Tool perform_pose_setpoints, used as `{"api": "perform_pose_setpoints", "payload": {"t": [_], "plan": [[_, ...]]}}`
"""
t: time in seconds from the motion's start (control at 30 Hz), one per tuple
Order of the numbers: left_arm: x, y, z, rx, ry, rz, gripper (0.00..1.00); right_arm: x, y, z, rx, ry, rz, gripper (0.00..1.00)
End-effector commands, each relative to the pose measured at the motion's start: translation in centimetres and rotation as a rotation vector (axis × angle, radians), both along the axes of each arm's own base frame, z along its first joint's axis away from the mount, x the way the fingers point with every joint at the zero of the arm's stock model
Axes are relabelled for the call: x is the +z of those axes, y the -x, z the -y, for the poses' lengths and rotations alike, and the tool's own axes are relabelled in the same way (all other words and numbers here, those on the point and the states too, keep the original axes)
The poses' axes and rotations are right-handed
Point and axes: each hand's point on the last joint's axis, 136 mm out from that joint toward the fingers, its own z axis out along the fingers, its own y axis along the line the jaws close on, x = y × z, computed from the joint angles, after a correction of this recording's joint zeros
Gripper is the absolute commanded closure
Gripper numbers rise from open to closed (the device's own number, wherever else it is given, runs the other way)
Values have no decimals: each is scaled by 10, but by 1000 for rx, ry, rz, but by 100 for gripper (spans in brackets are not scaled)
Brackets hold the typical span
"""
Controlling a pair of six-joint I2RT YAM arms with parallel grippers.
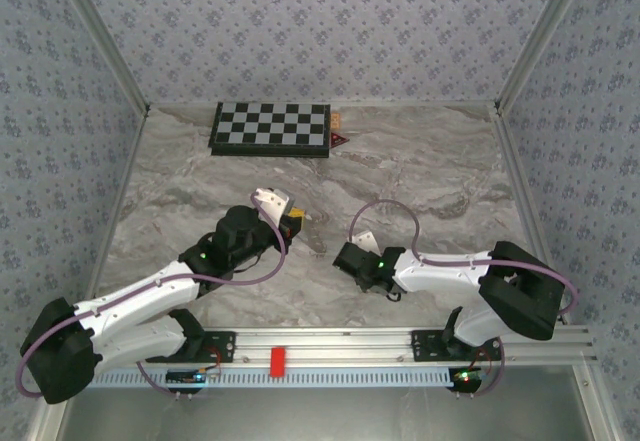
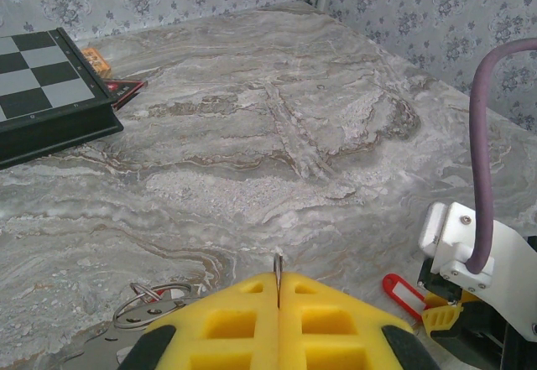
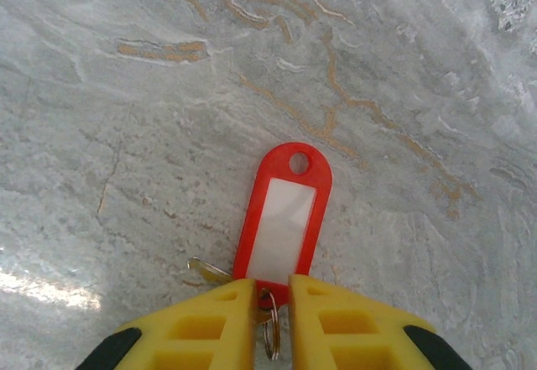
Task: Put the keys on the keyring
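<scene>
A key with a long red plastic tag and a white label lies flat on the marble. Its short brassy blade sticks out to the left, and a small split ring hangs at its end. My right gripper is opening at the tag's near end. The same tag lies beside the right fingers in the left wrist view. My left gripper is shut on a thin silvery metal piece seen edge-on; ring or blade, I cannot tell. Pale metal loops, the keyring, lie under its left finger.
A folded chessboard lies at the back, with a dark-red triangular piece and an orange bit at its right end. A red block sits on the front rail. The right arm's white wrist housing stands close to my left gripper.
</scene>
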Motion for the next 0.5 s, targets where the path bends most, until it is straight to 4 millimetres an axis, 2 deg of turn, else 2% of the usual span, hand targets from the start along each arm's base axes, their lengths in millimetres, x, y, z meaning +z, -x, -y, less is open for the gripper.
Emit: {"api": "perform_pose_setpoints", "payload": {"t": [0.0, 0.47], "plan": [[17, 0, 3, -7, 51, 36, 100, -2, 6, 9, -20, 38, -22, 82], [17, 1, 4, -11, 51, 35, 100, 3, 10, 11, -27, 23, -15, 78]]}}
